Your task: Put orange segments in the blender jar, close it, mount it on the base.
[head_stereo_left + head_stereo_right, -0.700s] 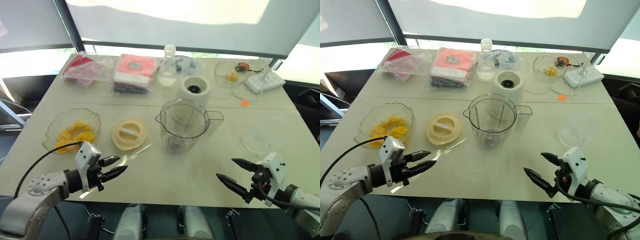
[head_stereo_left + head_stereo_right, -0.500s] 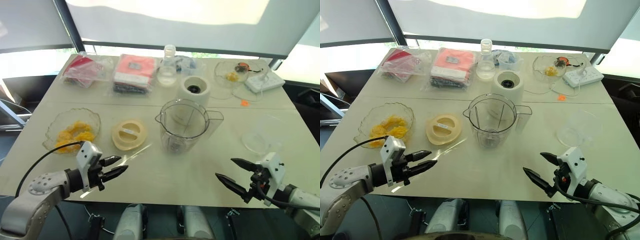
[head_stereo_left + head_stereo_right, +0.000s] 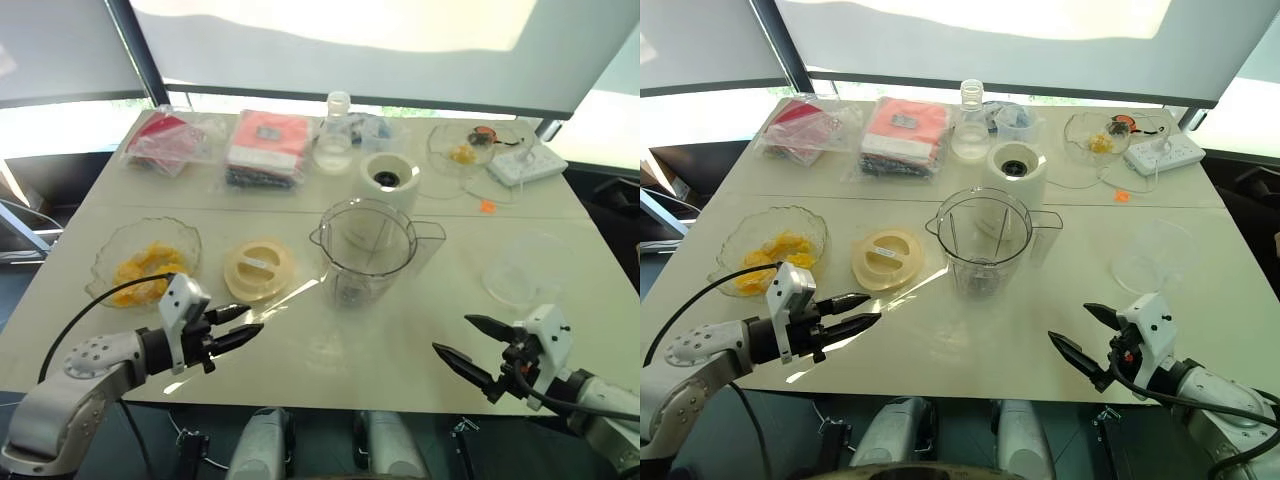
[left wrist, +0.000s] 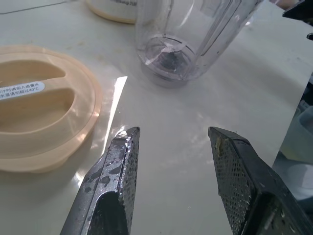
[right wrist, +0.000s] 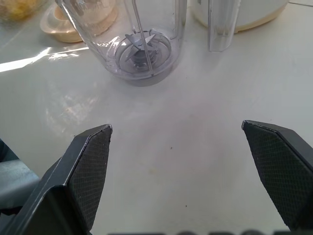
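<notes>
We see blender jar (image 3: 368, 250) upright mid-counter (image 3: 300, 360), lidless, blades at bottom. Base (image 3: 390, 180) just behind jar, dark socket up. Orange segments (image 3: 145, 272) piled in scalloped bowl (image 3: 105, 250) at counter's left side. Pale-yellow lid (image 3: 259, 268) flat between bowl and jar. Our left tool (image 3: 243, 325) hovers near counter's front edge, near lid, fingers (image 4: 117, 161) partly apart, nothing between. Our right tool (image 3: 470, 345) low at front right, fingers spread wide, empty, aimed toward jar.
</notes>
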Available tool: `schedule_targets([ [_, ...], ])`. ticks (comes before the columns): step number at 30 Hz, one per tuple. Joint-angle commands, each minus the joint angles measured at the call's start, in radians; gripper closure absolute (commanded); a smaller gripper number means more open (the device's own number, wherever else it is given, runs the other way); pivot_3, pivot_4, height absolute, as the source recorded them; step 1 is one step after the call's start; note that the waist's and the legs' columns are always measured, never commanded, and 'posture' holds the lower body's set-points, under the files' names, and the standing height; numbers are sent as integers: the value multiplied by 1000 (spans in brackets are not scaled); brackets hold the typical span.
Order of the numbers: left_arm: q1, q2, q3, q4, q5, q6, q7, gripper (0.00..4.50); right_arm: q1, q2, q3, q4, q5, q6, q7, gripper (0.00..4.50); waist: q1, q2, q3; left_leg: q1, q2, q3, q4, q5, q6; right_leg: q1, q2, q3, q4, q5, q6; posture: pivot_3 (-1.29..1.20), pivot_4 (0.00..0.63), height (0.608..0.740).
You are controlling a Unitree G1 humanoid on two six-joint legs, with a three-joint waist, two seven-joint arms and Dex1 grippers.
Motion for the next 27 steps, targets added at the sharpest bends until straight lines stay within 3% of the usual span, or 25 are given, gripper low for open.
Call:
schedule_targets([
  [1, -18, 17, -19, -28, 3, -11, -18, 2201, 12, 0, -34, -23, 3, -15, -1, 29, 0, 0, 0, 0, 0, 0, 0, 0, 0, 0, 0, 0, 0, 0, 0, 0, 150, 740],
  [7, -105, 19, -20, 33, 24, 2, 19, 2201, 7, -28, -133, -52, 75, 20, 9, 29, 1, 0, 0, 4, 0, 0, 0, 0, 0, 4, 0, 0, 0, 0, 0, 0, 150, 740],
  [13, -233, 8, 75, 151, -1, 56, 115, 2201, 57, -170, -459, -182, 437, 201, 39, 29, 1, -1, 0, 5, 1, 0, 0, 0, 0, 5, 1, 0, 1, 0, 0, 0, 150, 740],
  [16, -237, 6, 92, 139, -18, 81, 121, 2201, 81, -227, -542, -226, 583, 244, 20, 29, 1, -2, 0, 5, 1, -1, -1, 0, 0, 5, 2, 0, 1, 0, 0, 0, 150, 740],
  [20, -235, -33, 114, 97, -4, 70, 195, 2201, 69, -271, -556, -252, 674, 248, -17, 29, 1, -3, 0, 5, 0, 0, -1, 0, 0, 6, 0, 0, 0, 0, 0, 0, 150, 740],
  [24, -259, -162, 163, -36, 58, 109, 486, 2201, 73, -248, -455, -257, 725, 234, -27, 29, 4, -8, -1, 5, 0, -1, 0, 0, 0, 7, -1, 0, -1, 0, 0, 0, 150, 740],
  [27, -232, -264, 214, -151, 5, 239, 659, 2201, 50, -264, -433, -242, 758, 226, -35, 29, 1, -9, -1, 5, 0, -1, 0, 0, 0, 8, -1, 2, -1, 0, 1, 0, 150, 740],
])
